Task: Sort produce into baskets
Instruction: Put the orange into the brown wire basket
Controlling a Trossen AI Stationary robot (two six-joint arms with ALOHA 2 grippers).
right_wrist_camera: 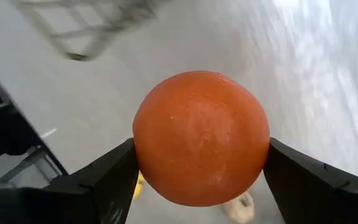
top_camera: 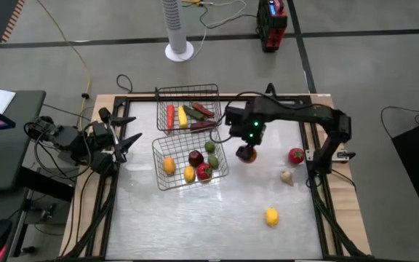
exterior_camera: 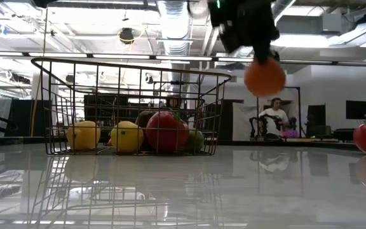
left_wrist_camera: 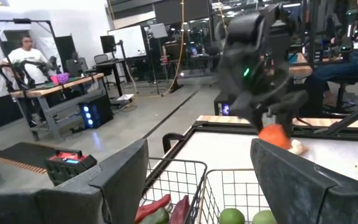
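With an orange point(right_wrist_camera: 201, 137) clamped in its fingers, the right gripper point(top_camera: 247, 151) hangs above the table beside the fruit basket point(top_camera: 160, 182). Next: carry over rim, release. Left gripper point(top_camera: 126, 143) waits open at table's left edge.

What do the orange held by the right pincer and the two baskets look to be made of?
The orange, held clear of the table in the right pincer, looks like moulded plastic or foam: even colour, matte skin with fine dimples, a soft sheen. The baskets look like thin grey metal wire, welded into an open see-through grid. The left pincer waits at the table's left edge.
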